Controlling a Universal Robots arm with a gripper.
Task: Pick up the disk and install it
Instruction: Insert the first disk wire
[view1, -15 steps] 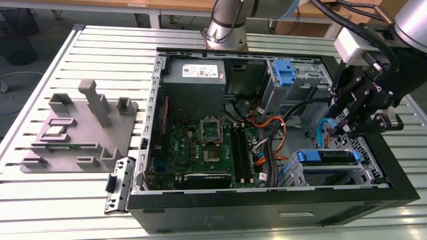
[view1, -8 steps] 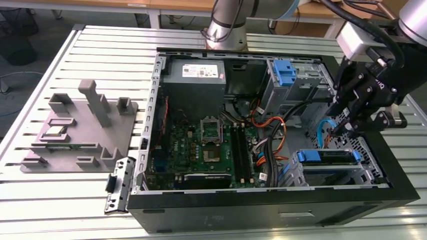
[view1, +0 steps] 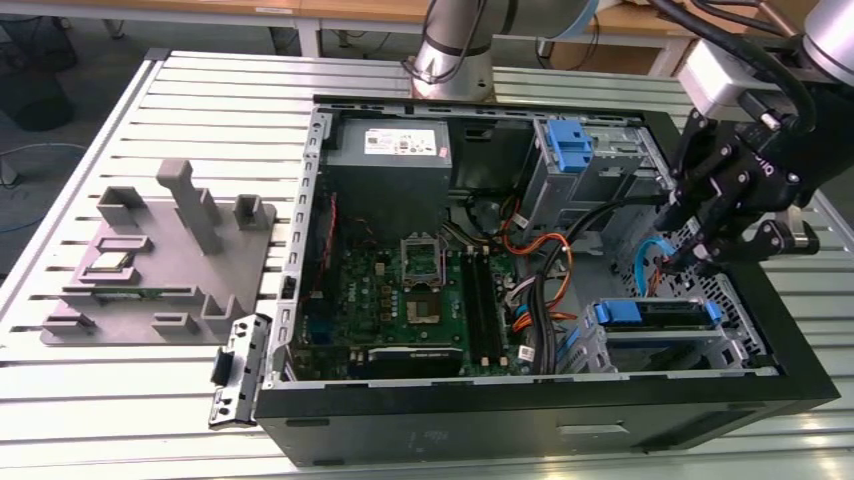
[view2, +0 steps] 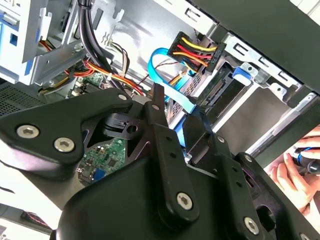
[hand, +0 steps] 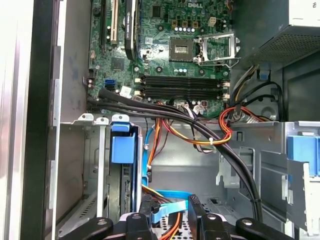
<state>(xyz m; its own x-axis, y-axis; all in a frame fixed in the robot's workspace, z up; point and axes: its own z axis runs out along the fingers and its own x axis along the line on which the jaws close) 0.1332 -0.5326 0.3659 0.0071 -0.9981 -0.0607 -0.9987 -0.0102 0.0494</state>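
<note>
The disk (view1: 654, 313), a dark slab with blue rails, lies in the lower drive bay at the exterior view's right side of the open computer case (view1: 534, 420). My gripper (view1: 687, 262) hangs just above and behind that bay. In both wrist views the black fingers (hand: 196, 212) stand apart with a gap between them. A light blue flat cable (view2: 172, 90) runs through that gap, and nothing is clamped. The disk's edge (hand: 126, 187) shows below a blue tab (hand: 122, 147), and its connector end (view2: 218, 82) sits beside a black plug with coloured wires (view2: 192, 50).
A grey power-supply box (view1: 390, 145) and a blue-latched upper drive cage (view1: 567, 150) stand at the case's back. The motherboard (view1: 400, 300) and loose cable bundles (view1: 541, 260) fill the middle. A grey parts fixture (view1: 160, 260) lies on the table. A person's hand (view2: 292, 172) is outside the case.
</note>
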